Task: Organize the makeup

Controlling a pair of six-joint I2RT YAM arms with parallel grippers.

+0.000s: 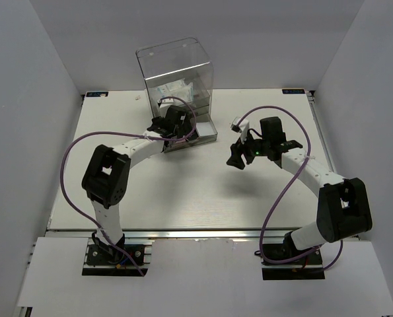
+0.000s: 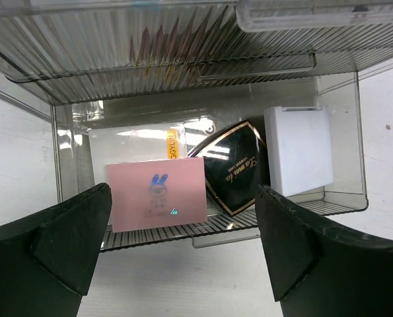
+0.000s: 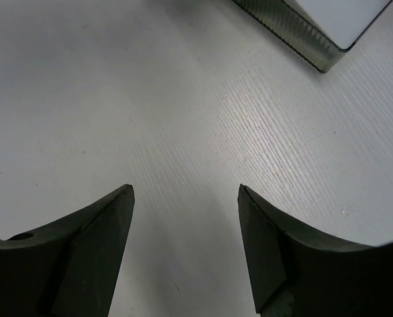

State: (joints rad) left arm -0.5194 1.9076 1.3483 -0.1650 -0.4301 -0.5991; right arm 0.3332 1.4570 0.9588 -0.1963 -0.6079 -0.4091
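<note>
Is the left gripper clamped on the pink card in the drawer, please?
No, the left gripper stands wide open, and the pink card sits in the drawer beyond its fingers.

An orange tag reads roughly "GGYLIN"; gold script on the black compact reads roughly "La mei la".

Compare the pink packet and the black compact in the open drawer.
Colour: the pink packet is matte pink with a blue bunny print; the black compact is glossy black with gold script. Shape: the packet is a plain rectangle; the compact has curved sides. Pose: the packet sits square-on; the compact is turned cornerwise. Both lie in the same drawer.
</note>
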